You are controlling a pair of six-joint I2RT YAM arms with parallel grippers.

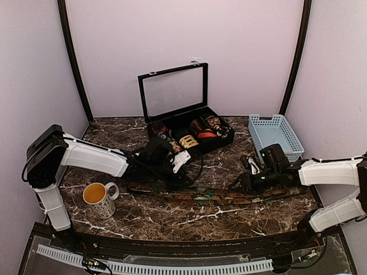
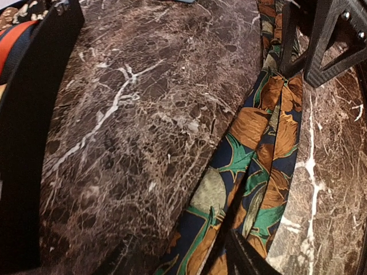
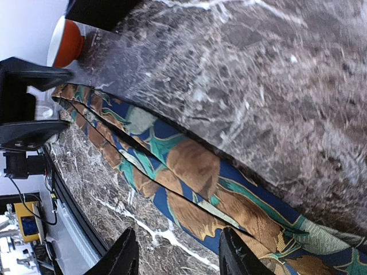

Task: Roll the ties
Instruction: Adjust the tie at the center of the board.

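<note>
Soft, even light overhead; both wrist views blur and warp toward edges.

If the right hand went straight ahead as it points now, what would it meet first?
The tie, just ahead of the right hand; then probably the marble table beneath, though depth is unclear.

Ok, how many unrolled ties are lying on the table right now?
1, as far as shows: the leaf-patterned tie lies along the front of the table, from near the mug to in front of the blue basket, doubled into two strips. Those might be two ties.
</note>
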